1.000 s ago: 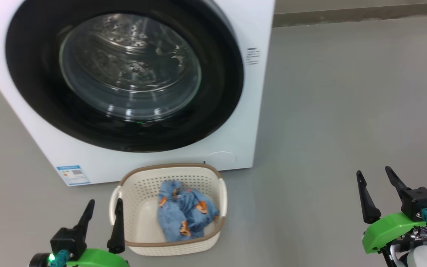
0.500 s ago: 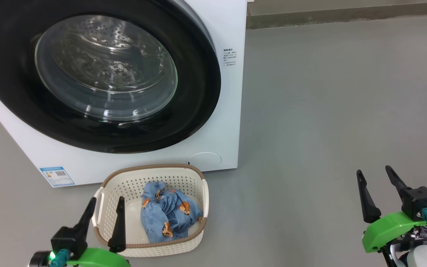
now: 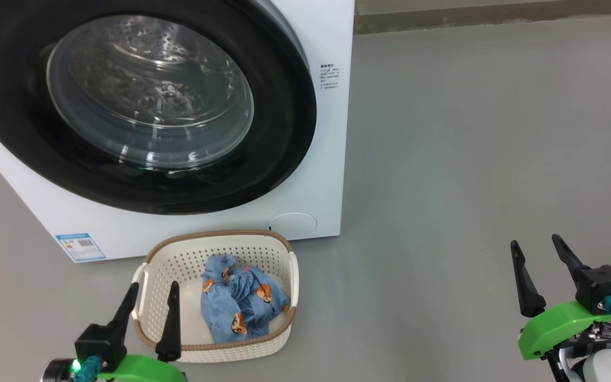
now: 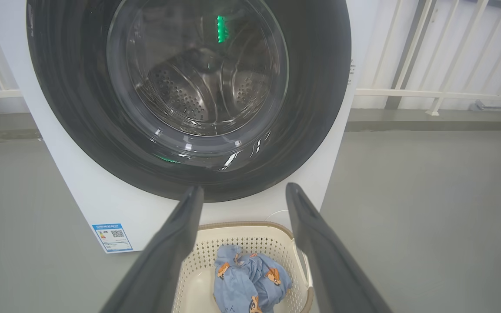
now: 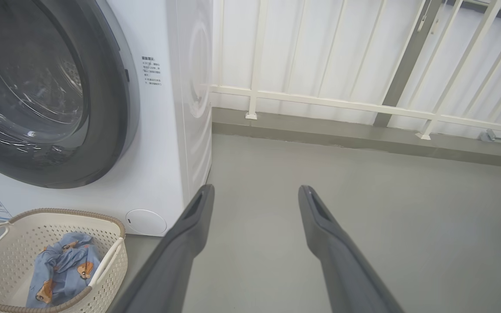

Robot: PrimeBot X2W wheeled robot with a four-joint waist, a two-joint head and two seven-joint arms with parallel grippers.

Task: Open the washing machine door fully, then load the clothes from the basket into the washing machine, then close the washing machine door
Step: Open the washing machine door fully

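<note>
Right wrist view is catching a railing (image 5: 320, 102) behind the washing machine (image 3: 332, 159) — its door (image 3: 284, 132) sitting shut. At six o'clock the basket (image 3: 215, 346) is holding the clothes (image 3: 242, 307); left claw (image 3: 154, 286) and right claw (image 3: 534, 241) are hanging spread.

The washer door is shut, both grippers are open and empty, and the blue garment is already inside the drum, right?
Not quite: the clothes lie in the basket in front of the washing machine, not in the drum, as the head view shows. The washing machine door is shut, and the left gripper and right gripper are open and empty.
</note>
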